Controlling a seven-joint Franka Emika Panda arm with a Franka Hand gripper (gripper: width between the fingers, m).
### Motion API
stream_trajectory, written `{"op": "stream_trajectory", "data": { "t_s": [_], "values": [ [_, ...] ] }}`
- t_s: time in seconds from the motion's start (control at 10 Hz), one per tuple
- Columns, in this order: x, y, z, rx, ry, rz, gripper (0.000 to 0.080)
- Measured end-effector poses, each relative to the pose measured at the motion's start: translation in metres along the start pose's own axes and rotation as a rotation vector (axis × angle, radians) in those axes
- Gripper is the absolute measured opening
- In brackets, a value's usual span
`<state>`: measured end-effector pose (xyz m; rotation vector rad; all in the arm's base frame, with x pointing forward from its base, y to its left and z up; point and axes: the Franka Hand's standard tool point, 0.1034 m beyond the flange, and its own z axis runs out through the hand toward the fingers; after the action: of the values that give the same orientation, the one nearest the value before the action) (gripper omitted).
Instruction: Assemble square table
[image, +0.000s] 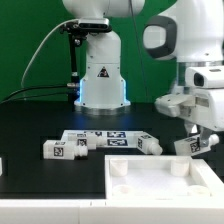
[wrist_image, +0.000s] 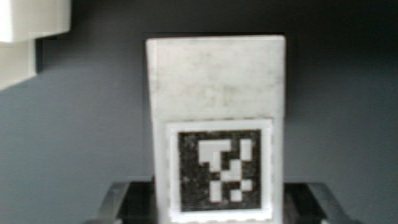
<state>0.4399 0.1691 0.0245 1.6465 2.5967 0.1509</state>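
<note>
My gripper (image: 192, 146) is at the exterior view's right, just above the black table, shut on a white table leg (image: 186, 146). In the wrist view the leg (wrist_image: 214, 90) stands out lengthwise from between the dark fingers (wrist_image: 130, 200), its black-and-white tag facing the camera, and the gripper (wrist_image: 222, 203) clamps its near end. The square table top (image: 150, 188) lies flat at the front, below and to the left of the held leg, with four raised corner posts showing. More loose legs (image: 62, 149) (image: 150, 143) lie on the table further left.
The marker board (image: 104, 134) lies behind the loose legs. The white robot base (image: 101, 75) with a triangle mark stands at the back, cables beside it. A white edge (wrist_image: 25, 32) shows in a corner of the wrist view.
</note>
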Motion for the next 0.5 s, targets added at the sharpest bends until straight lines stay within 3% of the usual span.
{"op": "stream_trajectory", "data": {
  "t_s": [0.4,0.5],
  "values": [
    [-0.0061,-0.0023,0.0002,-0.006,-0.011,-0.253,0.0285],
    [-0.0024,-0.0011,-0.0007,-0.03,-0.009,-0.321,0.0285]
  ]
}}
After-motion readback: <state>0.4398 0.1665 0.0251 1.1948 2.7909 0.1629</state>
